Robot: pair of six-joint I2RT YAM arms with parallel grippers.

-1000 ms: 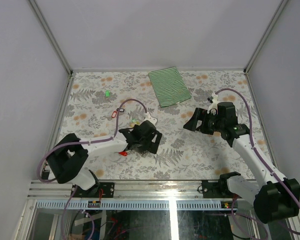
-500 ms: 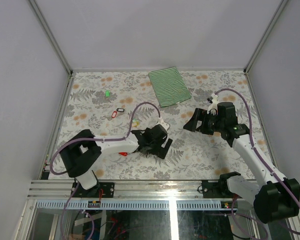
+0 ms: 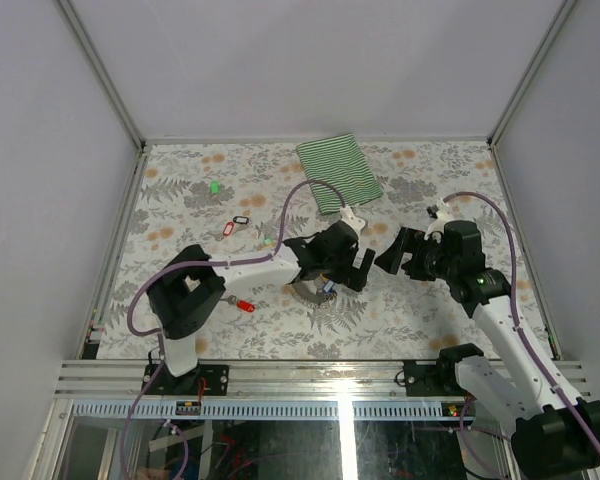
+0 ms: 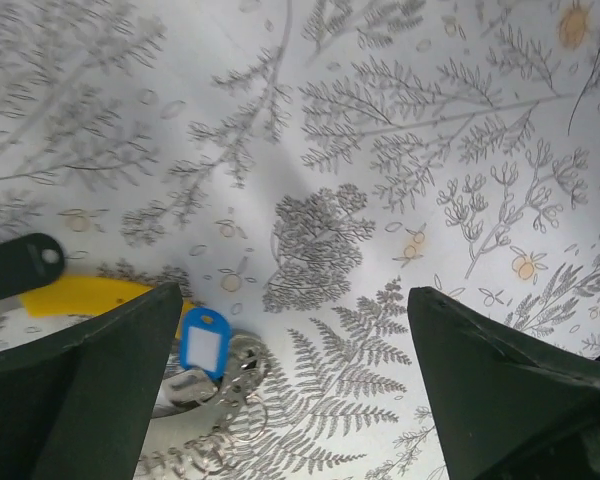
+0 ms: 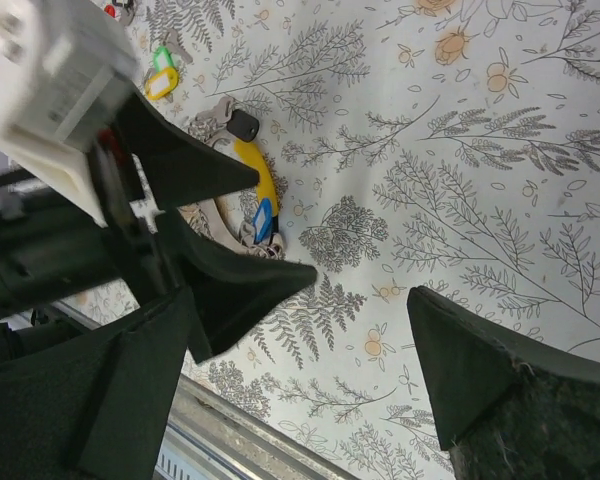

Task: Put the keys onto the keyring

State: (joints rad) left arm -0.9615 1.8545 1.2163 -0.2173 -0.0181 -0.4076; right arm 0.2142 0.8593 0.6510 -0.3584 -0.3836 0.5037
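Top external view shows the left gripper low over the table, on the near side of the green-striped cloth, with its jaws spread wide and nothing between them. The right gripper is also on the near side of the cloth, a little more to the right. It faces the left one, and its jaws are also wide apart and hold nothing. Below the left gripper lies a small group: the blue-tagged key, a yellow strip and a black piece at its end. The keyring, a silvery loop, touches the blue tag, but I cannot tell if any key is threaded on it. This group lies just beside one of the left fingers, not between the two. The green-tagged key lies to the left of the cloth, well apart from it. The red-tagged key lies farther off, to the near left of the cloth.
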